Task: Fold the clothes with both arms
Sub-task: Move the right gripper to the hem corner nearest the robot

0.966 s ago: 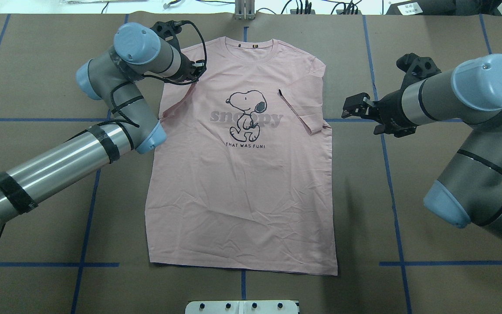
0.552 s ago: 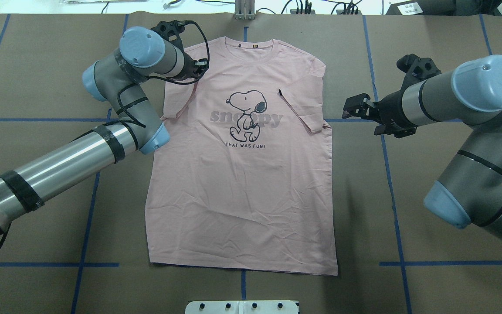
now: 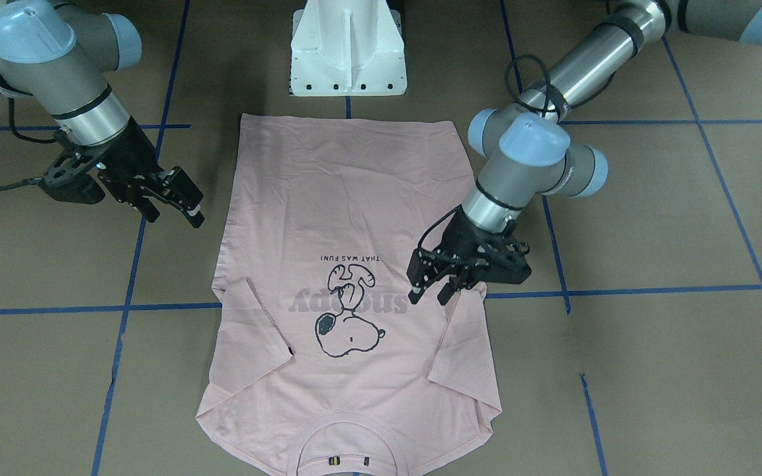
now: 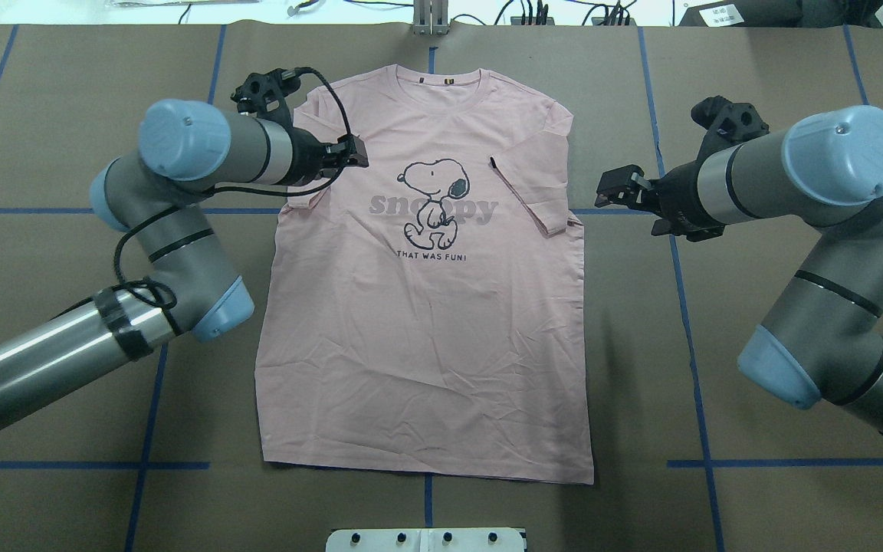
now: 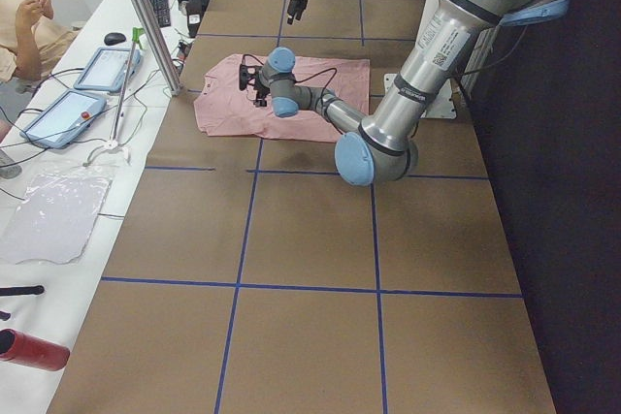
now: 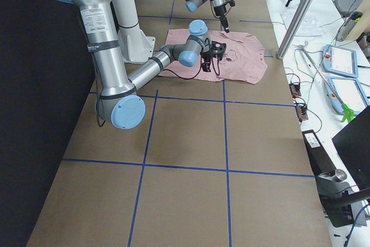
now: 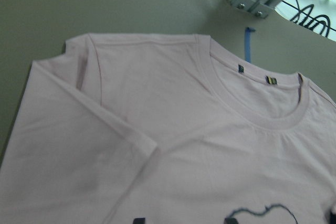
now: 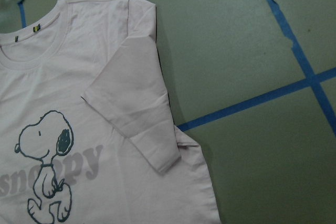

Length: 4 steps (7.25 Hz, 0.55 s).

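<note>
Pink T-shirt (image 4: 426, 345) shows its hem (image 4: 426, 469) overhead, not in wrist views.

One T-shirt (image 4: 426, 345), two arms (image 4: 50, 353) (image 4: 832, 307), two grippers (image 4: 353, 153) (image 4: 612, 192)

Brown table (image 4: 50, 115), blue tape lines (image 4: 688, 345), white pedestal (image 3: 348, 59), tablets (image 5: 107, 70), red bottle (image 5: 34, 349)

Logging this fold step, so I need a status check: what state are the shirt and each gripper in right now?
T-shirt: flat, print up, both sleeves folded inward.
Left gripper: open, empty, over the T-shirt.
Right gripper: open, empty, beside the T-shirt.
</note>
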Motion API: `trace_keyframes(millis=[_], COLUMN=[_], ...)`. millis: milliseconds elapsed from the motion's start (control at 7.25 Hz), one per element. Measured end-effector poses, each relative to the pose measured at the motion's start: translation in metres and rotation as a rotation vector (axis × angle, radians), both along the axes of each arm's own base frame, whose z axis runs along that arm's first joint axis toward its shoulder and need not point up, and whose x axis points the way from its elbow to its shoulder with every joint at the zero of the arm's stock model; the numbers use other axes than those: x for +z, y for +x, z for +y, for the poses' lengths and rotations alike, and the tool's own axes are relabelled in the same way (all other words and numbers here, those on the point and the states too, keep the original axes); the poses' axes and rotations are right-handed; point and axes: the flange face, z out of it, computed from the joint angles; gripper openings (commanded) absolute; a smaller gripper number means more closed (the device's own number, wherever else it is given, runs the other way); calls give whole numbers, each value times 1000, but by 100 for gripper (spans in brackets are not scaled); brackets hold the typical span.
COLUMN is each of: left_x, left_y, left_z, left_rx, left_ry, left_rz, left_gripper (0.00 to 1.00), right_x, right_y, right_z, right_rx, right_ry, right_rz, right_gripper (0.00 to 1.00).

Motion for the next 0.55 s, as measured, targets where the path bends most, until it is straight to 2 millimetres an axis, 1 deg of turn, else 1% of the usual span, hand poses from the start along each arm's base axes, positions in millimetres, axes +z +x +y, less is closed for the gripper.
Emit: trace_keyframes(millis=[138,276,414,552], left_x=[0,-2,-3,-3], left_y=[-22,-39,-49,-53], left_z=[29,49,59,64], left_rx=[24,57,74,82], left_ry=[-17,-33,-42,-46], left_rz=[28,39,41,42], left_gripper=[62,63,65,65], right_x=[-10,-18,-25,-30], right_y=[-11,-32,-63,-97], right_z=[20,53,98,154], right_rx=[5,21,43,66], right_ry=[-33,-98,-141,-156], right_rz=[-30,-63,-62,-17], right_gripper=[93,88,78,73])
